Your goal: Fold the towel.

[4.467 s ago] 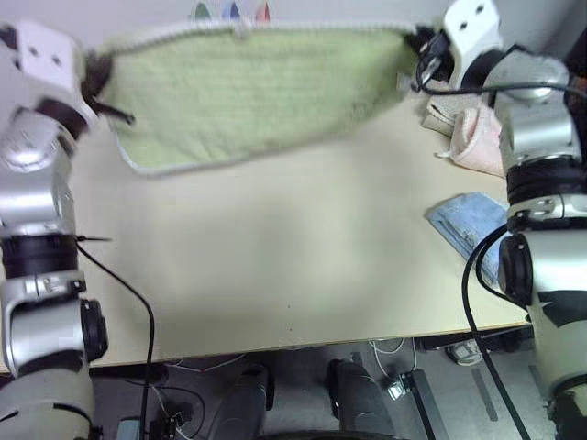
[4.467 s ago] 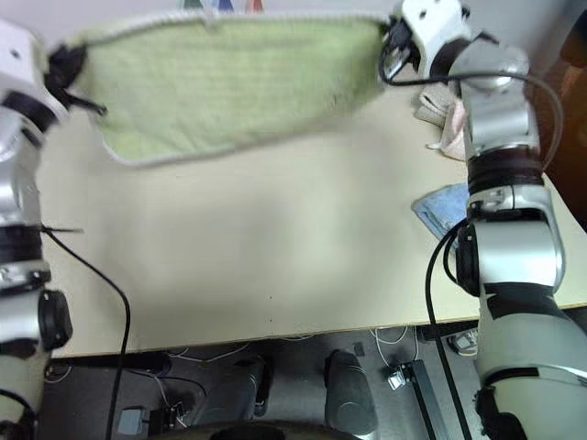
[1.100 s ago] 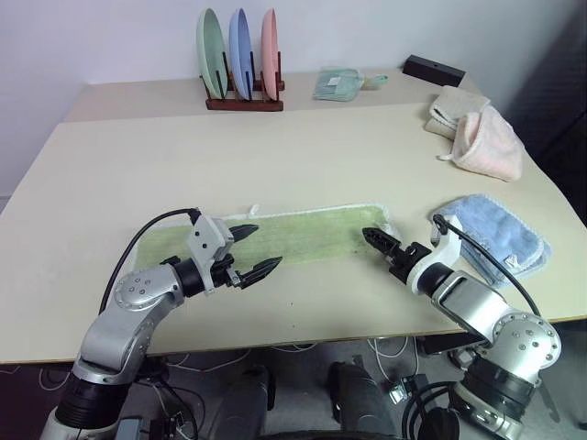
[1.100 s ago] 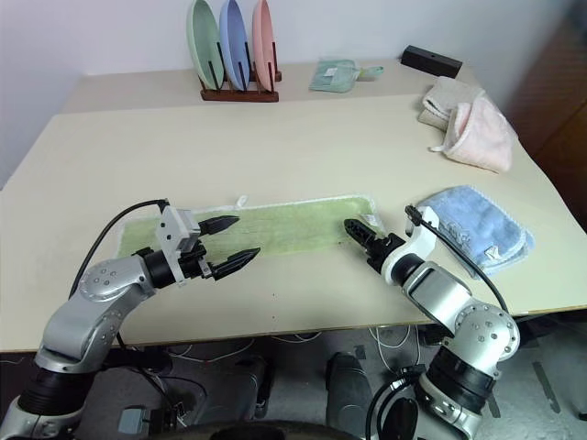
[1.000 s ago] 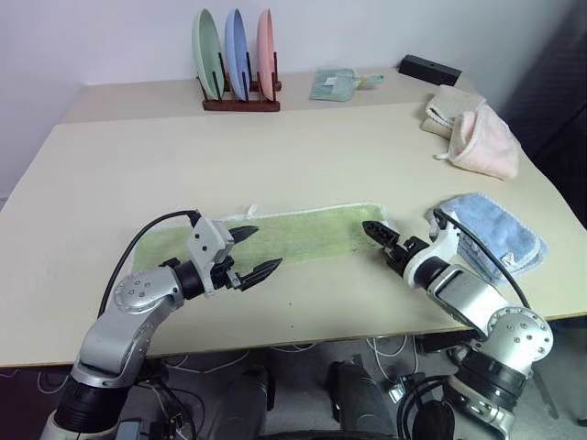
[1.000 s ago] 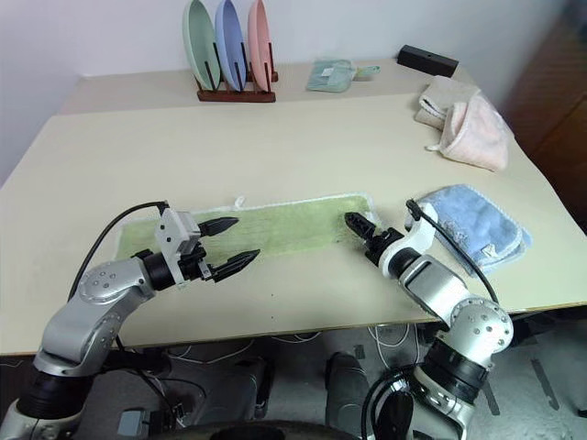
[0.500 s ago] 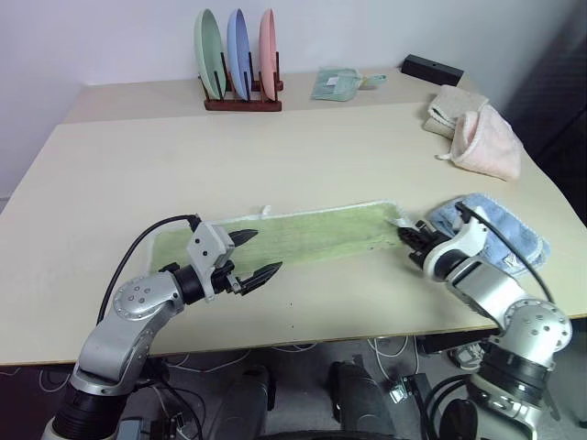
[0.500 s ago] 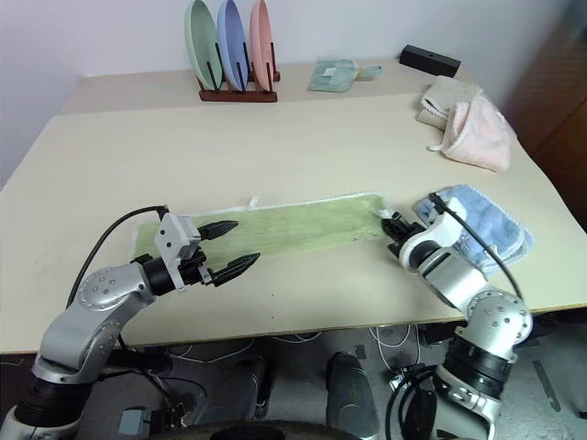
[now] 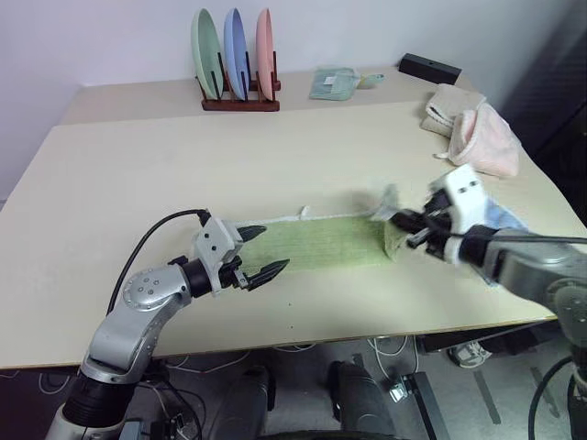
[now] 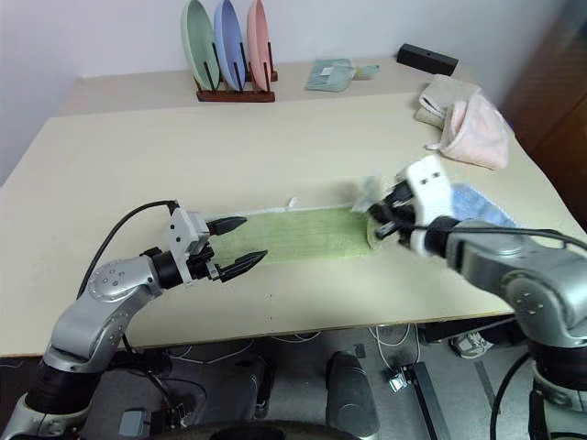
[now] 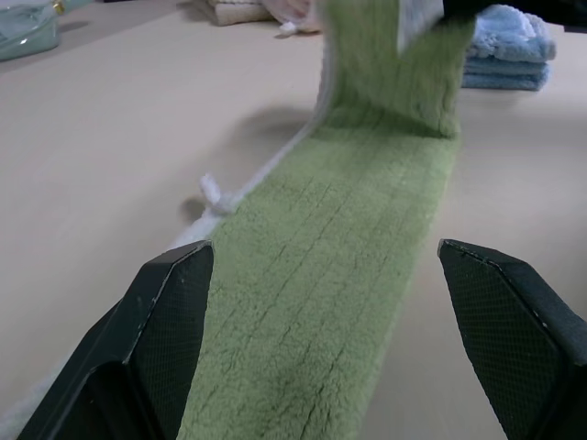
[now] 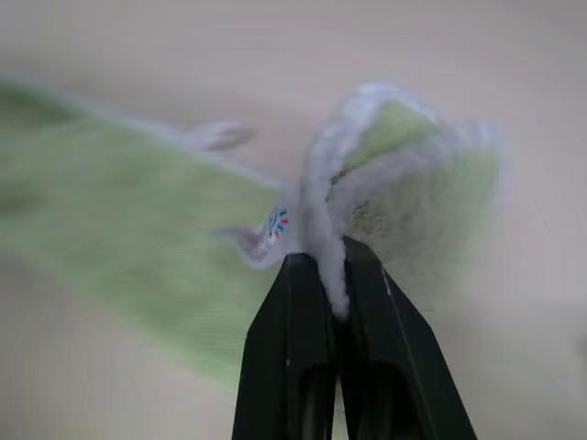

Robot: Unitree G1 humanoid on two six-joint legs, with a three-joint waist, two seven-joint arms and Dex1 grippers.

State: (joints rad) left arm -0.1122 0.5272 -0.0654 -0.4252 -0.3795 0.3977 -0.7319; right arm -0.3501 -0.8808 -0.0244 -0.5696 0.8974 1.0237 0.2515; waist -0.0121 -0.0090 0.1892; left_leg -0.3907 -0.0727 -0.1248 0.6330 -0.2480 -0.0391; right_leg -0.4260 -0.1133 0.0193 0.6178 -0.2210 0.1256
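**Right gripper has the towel end pinched and lifted**

So here's what you've got on the table (image 9: pixel 138 156). The towel (image 9: pixel 321 240) is folded into a long narrow green strip lying near the front edge, running across between your two arms. Its right end is off the surface: your right gripper (image 12: pixel 330 275) has its two black fingers squeezed together on the whitish trim at that end, and the cloth hangs in a short curl from the pinch down to the tabletop. There's a tiny coloured tag poking out right beside the fingers.

Your left gripper (image 9: pixel 260 250) sits at the towel's left end, pointing along the strip, jaws spread wide with nothing between them. From the left wrist view the green strip runs straight out between the two fingers (image 11: pixel 170 330), which sit low over the cloth's near end; can't tell if they touch it.

Other stuff: a light blue towel (image 11: pixel 509 46) folded just behind the right gripper, a pink cloth (image 9: pixel 481 142) further back on the right, and a plate rack (image 9: pixel 238 69) at the far side.
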